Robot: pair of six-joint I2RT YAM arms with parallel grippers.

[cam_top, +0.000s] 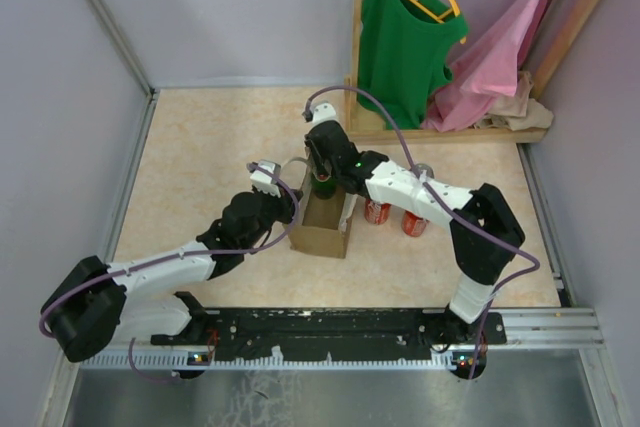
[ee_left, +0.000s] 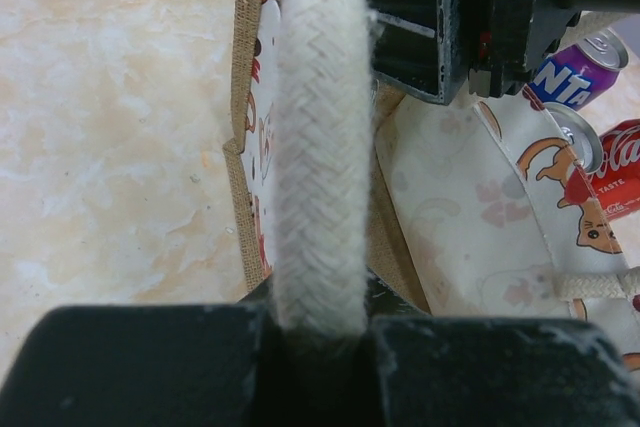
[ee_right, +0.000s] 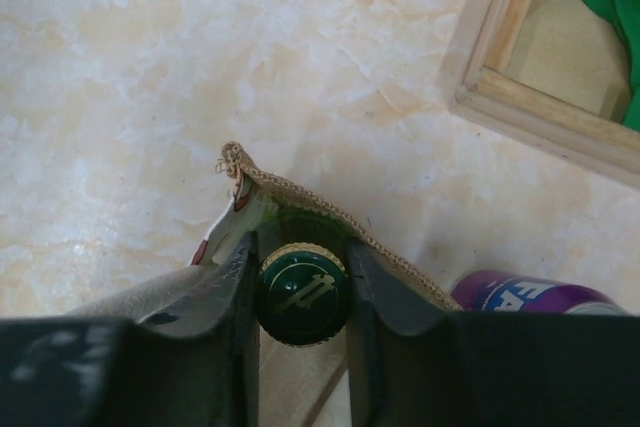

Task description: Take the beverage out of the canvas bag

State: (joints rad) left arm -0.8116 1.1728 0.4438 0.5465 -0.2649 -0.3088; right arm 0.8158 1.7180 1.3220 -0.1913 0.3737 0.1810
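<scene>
The canvas bag [cam_top: 322, 232] stands upright and open on the table [cam_top: 200, 167]. It is boxy and tan-brown, with a pale cat-printed lining and one white braided handle [ee_left: 318, 147] drawn taut. The beverage [ee_right: 303, 294], a dark green bottle with a gold-edged green cap, stands upright inside the bag's far end, its neck above the rim.

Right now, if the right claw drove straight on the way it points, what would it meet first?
The green bottle: the right claw grips its cap, so pushing on would probably slide the claw down the neck. Next comes the rim of the canvas bag, just past the fingertips, though depth there is unclear.
</scene>
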